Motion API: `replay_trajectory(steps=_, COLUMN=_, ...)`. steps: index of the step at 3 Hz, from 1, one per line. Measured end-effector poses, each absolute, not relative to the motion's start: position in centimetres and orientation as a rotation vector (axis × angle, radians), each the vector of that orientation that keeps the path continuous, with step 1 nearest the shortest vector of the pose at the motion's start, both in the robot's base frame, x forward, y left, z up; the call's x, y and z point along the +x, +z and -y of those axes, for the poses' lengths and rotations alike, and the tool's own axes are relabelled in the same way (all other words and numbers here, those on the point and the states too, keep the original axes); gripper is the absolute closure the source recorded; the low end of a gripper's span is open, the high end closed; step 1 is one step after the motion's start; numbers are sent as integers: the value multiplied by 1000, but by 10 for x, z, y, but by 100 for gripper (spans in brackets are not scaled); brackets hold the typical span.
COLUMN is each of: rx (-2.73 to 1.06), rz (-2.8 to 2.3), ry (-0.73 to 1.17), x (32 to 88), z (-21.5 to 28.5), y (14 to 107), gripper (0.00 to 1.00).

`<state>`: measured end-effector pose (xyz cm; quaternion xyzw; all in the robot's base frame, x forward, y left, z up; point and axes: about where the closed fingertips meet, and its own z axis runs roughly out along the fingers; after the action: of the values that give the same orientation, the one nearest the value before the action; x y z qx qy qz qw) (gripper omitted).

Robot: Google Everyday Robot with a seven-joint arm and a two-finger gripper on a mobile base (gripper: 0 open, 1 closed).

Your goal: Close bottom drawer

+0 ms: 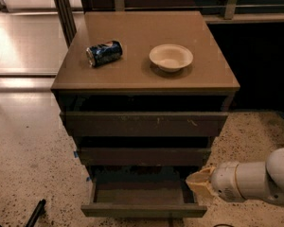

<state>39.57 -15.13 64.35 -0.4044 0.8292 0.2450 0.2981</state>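
Note:
The bottom drawer [144, 210] is the lowest of three dark grey-brown drawers and stands pulled out, with its shallow tray showing and empty. My gripper [198, 182], tan-tipped on a white arm coming in from the right, hangs at the drawer's right side, just above its right wall and behind its front panel. The fingers look pressed together, with nothing between them. I cannot tell whether they touch the drawer.
The middle drawer [144, 156] and the scratched top drawer [144, 123] stick out slightly. A blue can [104, 53] lying on its side and a pale bowl [171, 57] sit on the cabinet top [132, 32]. A dark object [35, 212] lies on the speckled floor at the left.

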Motion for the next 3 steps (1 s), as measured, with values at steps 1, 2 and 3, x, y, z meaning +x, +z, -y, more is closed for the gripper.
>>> replay_trajectory(steps=1, rx=-930, rz=-2252, ry=680, x=396, z=162, y=567, gripper=100)
replay_trajectory(steps=2, rx=-792, rz=-2289, ry=775, x=394, z=162, y=495, gripper=100)
replay_trajectory(steps=3, rx=-686, rz=-2343, ry=909, x=385, z=154, y=428, gripper=100)
